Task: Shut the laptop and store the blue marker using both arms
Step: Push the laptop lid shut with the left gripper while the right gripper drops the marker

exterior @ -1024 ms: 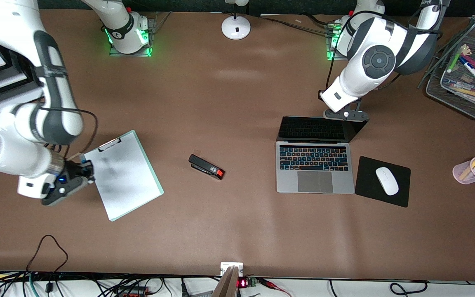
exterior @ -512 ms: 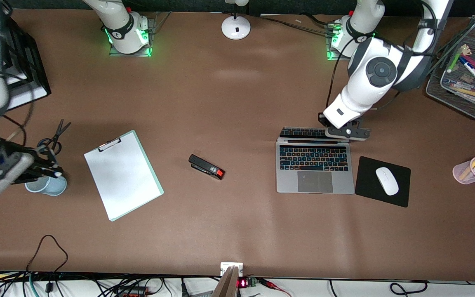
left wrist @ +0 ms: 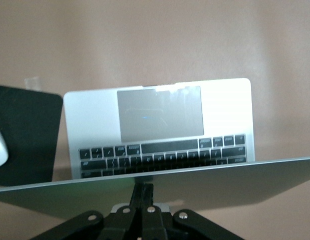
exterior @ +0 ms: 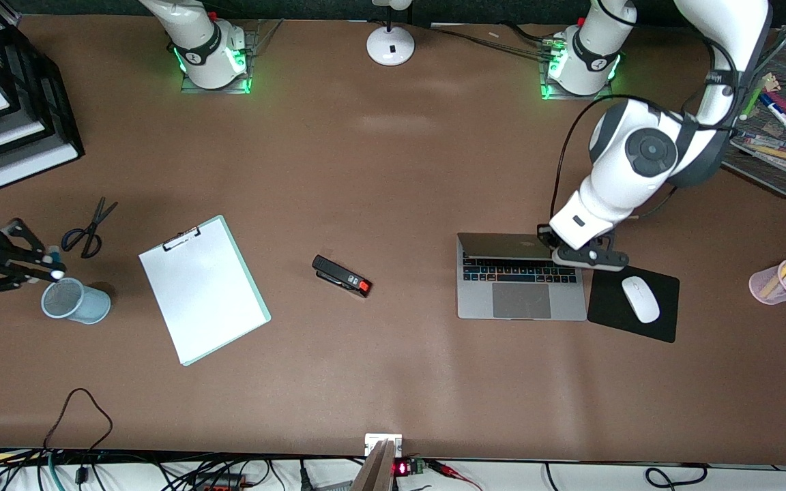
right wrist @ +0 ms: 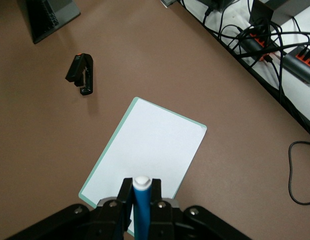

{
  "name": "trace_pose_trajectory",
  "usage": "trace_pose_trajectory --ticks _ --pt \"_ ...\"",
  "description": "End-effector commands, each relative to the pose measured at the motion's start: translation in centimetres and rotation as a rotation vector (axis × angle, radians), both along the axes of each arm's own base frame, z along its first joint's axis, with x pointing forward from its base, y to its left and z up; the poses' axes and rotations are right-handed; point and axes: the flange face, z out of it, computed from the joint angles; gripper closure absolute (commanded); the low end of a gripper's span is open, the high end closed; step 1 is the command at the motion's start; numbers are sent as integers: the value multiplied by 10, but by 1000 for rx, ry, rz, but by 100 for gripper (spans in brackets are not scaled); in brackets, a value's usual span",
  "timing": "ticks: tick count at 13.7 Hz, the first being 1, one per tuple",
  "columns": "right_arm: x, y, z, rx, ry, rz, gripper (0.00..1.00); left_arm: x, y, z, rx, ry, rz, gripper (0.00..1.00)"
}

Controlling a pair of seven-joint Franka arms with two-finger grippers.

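Now the laptop (exterior: 521,276) lid has dropped from upright to half shut under the left pincer (exterior: 587,257), fingers together. Meanwhile the right pincer (exterior: 7,262), clamped on the marker (right wrist: 141,207), has swung above the cup (exterior: 74,301) (storing looks close).

Front view high, facing the bases; wrist views close — left shares the laptop (left wrist: 160,130), right the clipboard (right wrist: 147,155)

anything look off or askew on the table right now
Nothing stands out. The laptop is half shut under the left gripper, its lid tilted over the keys; the right gripper holds the blue marker above the mesh cup.
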Motion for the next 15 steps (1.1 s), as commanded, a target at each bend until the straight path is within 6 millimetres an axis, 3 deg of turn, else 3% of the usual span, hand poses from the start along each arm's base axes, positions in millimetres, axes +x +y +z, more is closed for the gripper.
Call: trace_pose_trajectory --ticks 1,4,7,10,12,14,15 --pt "-5 -5 32 56 -32 48 100 34 -3 -19 -36 -27 -13 100" --pt "-15 -3 61 52 -97 102 100 56 -2 -42 -68 -13 4 100" --pt "-26 -10 75 99 -114 160 100 72 -1 -66 -53 -12 -18 100" --pt "-26 -31 69 143 -244 300 100 78 -1 -92 -52 -62 -39 100" --pt "-19 -53 40 210 -338 363 100 79 -2 -109 -66 -52 -27 100" --pt "-12 -81 -2 274 -411 396 100 80 -6 -128 -84 -46 -24 100" --pt "-10 -98 -32 332 -465 403 100 79 -10 -138 -97 -56 -26 100"
